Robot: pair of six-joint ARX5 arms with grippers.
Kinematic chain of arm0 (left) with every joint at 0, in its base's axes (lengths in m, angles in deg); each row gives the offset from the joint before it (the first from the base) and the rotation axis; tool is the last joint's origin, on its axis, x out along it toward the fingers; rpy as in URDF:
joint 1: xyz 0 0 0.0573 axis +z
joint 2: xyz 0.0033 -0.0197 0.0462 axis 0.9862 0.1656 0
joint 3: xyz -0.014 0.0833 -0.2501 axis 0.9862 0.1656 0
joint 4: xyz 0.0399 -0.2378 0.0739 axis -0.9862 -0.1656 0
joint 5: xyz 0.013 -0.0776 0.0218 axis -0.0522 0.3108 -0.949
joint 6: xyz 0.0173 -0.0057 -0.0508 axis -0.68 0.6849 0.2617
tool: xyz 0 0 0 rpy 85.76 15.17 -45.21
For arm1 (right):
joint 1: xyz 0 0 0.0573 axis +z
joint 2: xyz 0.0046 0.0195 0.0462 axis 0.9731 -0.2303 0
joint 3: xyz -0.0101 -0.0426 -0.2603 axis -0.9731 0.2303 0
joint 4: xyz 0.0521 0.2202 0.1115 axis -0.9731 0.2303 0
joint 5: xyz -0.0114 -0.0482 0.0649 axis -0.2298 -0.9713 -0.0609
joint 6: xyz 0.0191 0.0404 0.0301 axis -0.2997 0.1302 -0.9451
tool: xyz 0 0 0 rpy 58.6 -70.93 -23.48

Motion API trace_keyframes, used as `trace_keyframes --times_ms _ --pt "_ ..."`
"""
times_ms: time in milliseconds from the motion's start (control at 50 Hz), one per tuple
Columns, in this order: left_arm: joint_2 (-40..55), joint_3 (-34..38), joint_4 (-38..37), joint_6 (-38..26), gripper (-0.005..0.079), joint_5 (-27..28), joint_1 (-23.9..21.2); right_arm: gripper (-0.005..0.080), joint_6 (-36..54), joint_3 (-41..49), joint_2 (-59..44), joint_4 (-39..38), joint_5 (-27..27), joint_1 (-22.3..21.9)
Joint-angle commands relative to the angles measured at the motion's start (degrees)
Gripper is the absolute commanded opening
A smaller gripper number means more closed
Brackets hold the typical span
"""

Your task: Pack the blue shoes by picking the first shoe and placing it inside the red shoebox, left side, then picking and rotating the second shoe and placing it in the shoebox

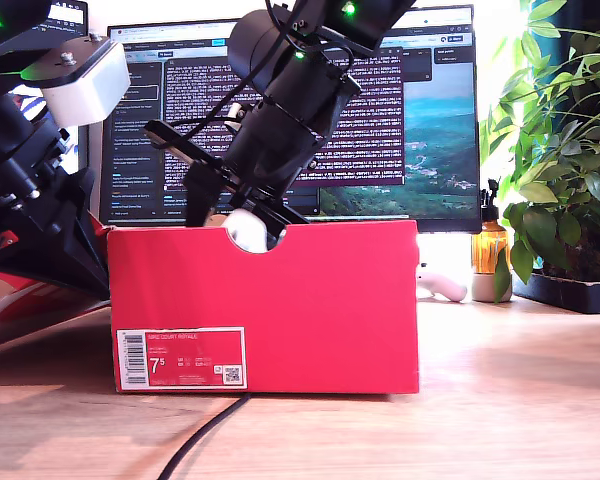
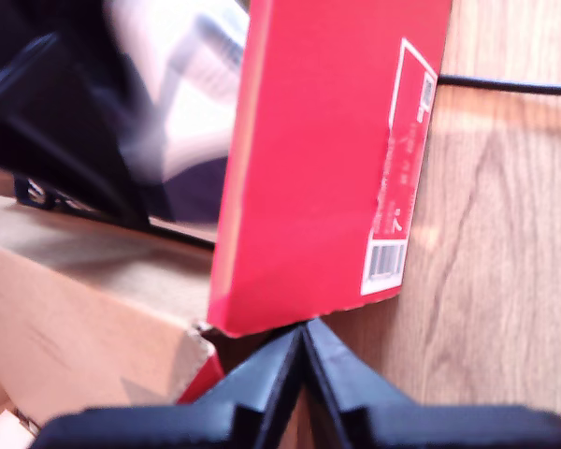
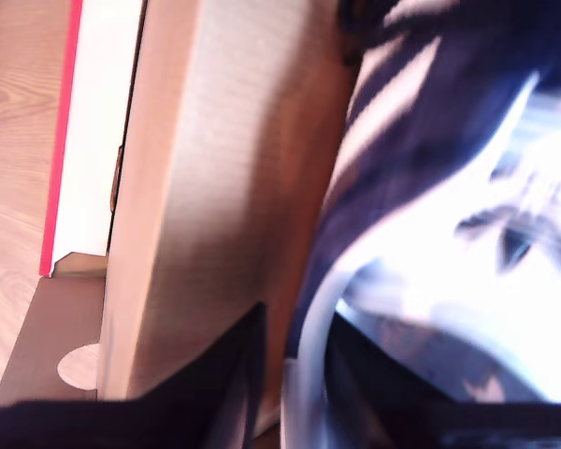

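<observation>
While the big bright red cardboard shoebox (image 1: 280, 310) stands on the pale wooden tabletop (image 1: 500, 400), a wide computer monitor (image 1: 420, 110) full of text rises behind it, a leafy green potted plant (image 1: 560, 150) fills the exterior view's right, and an amber bottle (image 1: 491, 245) and a small white object (image 1: 442, 285) sit between plant and box. A black cable (image 1: 205, 435) runs out from under the box's front wall, just right of its white barcode label (image 1: 180, 358) in the exterior view.

My second gripper (image 3: 294, 374) reaches down steeply from above into the open box, its black arm (image 1: 280, 110) crossing in front of the monitor. Its jaws are clamped on the edge of a navy-blue sneaker with white stripes (image 3: 449, 215), which lies blurred against the box's brown inner wall; only a white bit of it (image 1: 246, 228) shows through the half-round notch in the exterior view.

My first gripper (image 2: 304, 360) hangs outside the box near its labelled corner, jaws pressed together on nothing, over the wood.
</observation>
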Motion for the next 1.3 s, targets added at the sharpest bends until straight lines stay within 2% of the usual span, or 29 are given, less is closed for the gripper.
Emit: trace_keyframes --times_ms 0,200,620,760,980,1280 --pt "0.5 -0.4 1.3 -0.3 -0.0019 0.1 -0.2 0.02 0.3 -1.6 0.4 -0.6 0.0 0.6" --pt "0.5 -0.4 1.2 -0.2 -0.0019 0.0 -0.2 0.024 1.6 -2.6 0.4 0.3 0.9 0.4" --pt "0.5 -0.4 1.0 -0.2 -0.0019 0.0 -0.2 0.024 9.7 -17.9 0.4 18.6 -0.8 -2.1" --pt "0.5 -0.4 1.0 -0.2 -0.0019 0.0 -0.2 0.0255 13.4 -18.0 0.4 22.8 -3.2 -2.0" --pt "0.5 -0.4 0.9 -0.2 -0.0018 0.0 -0.1 0.0255 18.7 -18.0 0.7 30.2 -10.8 -3.2" --pt "0.5 -0.4 0.7 -0.2 -0.0018 0.1 -0.1 0.0255 15.3 -18.1 1.0 39.2 -11.5 -8.3"
